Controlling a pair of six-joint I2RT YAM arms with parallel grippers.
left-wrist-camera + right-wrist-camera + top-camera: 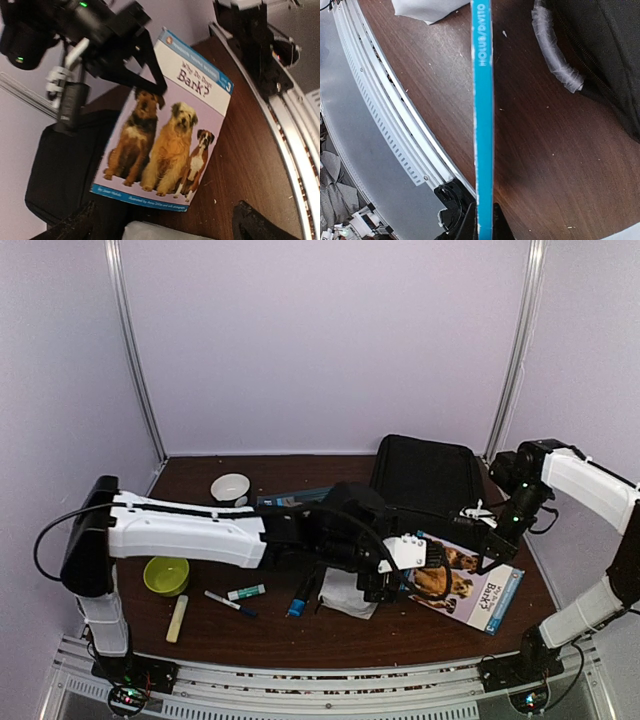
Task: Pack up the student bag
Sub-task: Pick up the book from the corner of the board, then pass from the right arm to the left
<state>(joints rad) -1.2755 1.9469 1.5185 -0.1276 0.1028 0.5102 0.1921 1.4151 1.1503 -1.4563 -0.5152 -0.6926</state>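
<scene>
Right gripper: mine, pinched shut on the top edge of the book. Left gripper: mine, spread wide, empty, facing the book cover. Bag: far right of the table, behind the book, my left wrist before it. Green bowl, white bowl, markers: left side.

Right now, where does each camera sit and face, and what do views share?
Top external: above and behind the bases, looking down at the table; both arms show.
Left wrist: low, facing the book cover and the right gripper; left gripper open at the bottom edge.
Right wrist: looking down the book's spine, clamped in the right gripper.
Shared: book and student bag, in all three.
</scene>
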